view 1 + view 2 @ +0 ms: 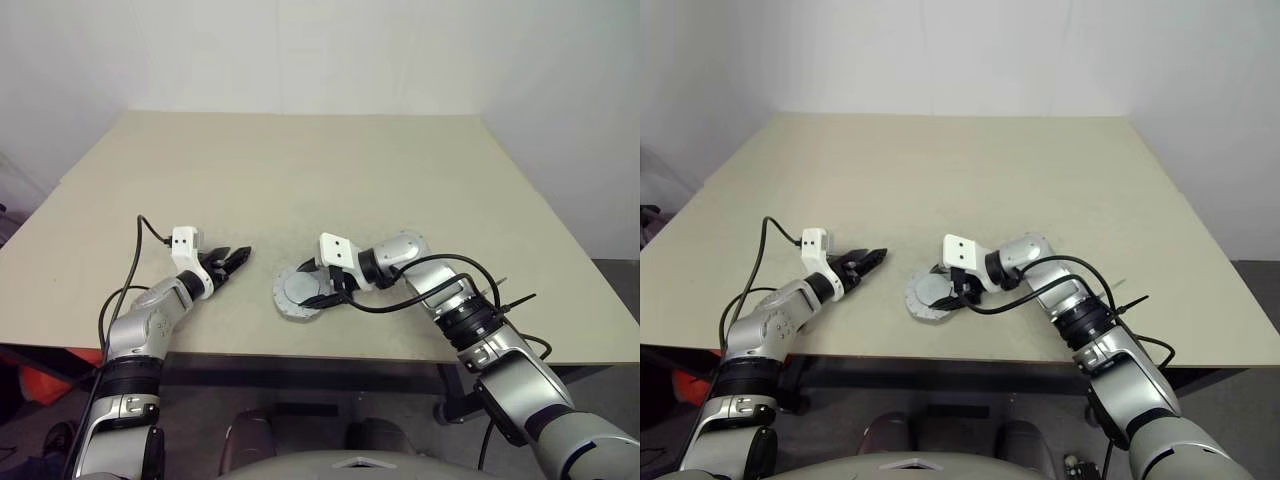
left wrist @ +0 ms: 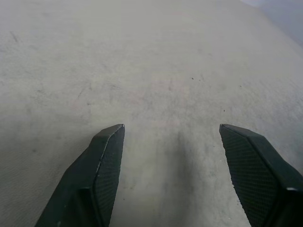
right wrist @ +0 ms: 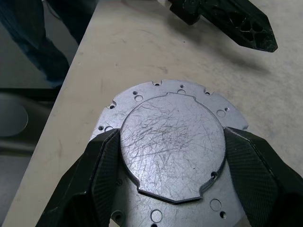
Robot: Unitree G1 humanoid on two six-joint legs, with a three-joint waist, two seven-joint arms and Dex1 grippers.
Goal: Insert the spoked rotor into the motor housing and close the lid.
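Near the front edge of the beige surface [image 1: 330, 170] lies a flat grey metal disc, the lid [image 3: 173, 146], with small holes round its rim and a scratched raised round plate at its middle (whether the motor housing sits beneath it cannot be told). The right pincer [image 3: 170, 161] has its two black fingers [image 3: 102, 175] set against opposite sides of that raised plate, grasping the lid as it rests on the surface. The left pincer [image 1: 232, 258] hovers well apart to the left of the lid, its fingers [image 2: 102, 175] spread and released, with bare surface between them.
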